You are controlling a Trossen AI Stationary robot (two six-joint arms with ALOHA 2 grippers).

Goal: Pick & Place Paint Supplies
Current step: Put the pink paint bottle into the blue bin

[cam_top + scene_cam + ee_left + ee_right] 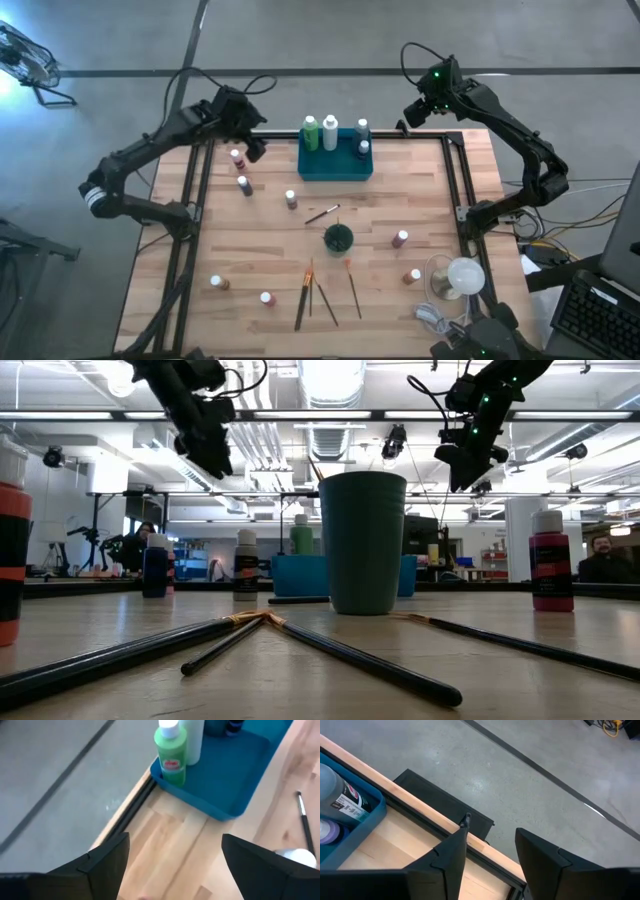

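The teal tray (335,165) sits at the table's far edge and holds a green bottle (311,131), a white bottle (330,132), a taller grey bottle (362,128) and a small dark one (364,147). Several white-capped bottles stand loose on the wood, among them a pink one (236,157) and maroon ones (291,199) (400,239). Several brushes (318,295) lie near the front edge, and another (322,214) lies beside the dark green cup (338,238). My left gripper (252,142) hovers open, left of the tray. My right gripper (414,112) hovers open beyond the tray's right end.
Black frame rails (455,180) run along the table's left, right and far sides. A white round lamp (457,277) and a coiled cable (435,316) sit at the near right corner. A small brush lies on the wood between the tray and the cup.
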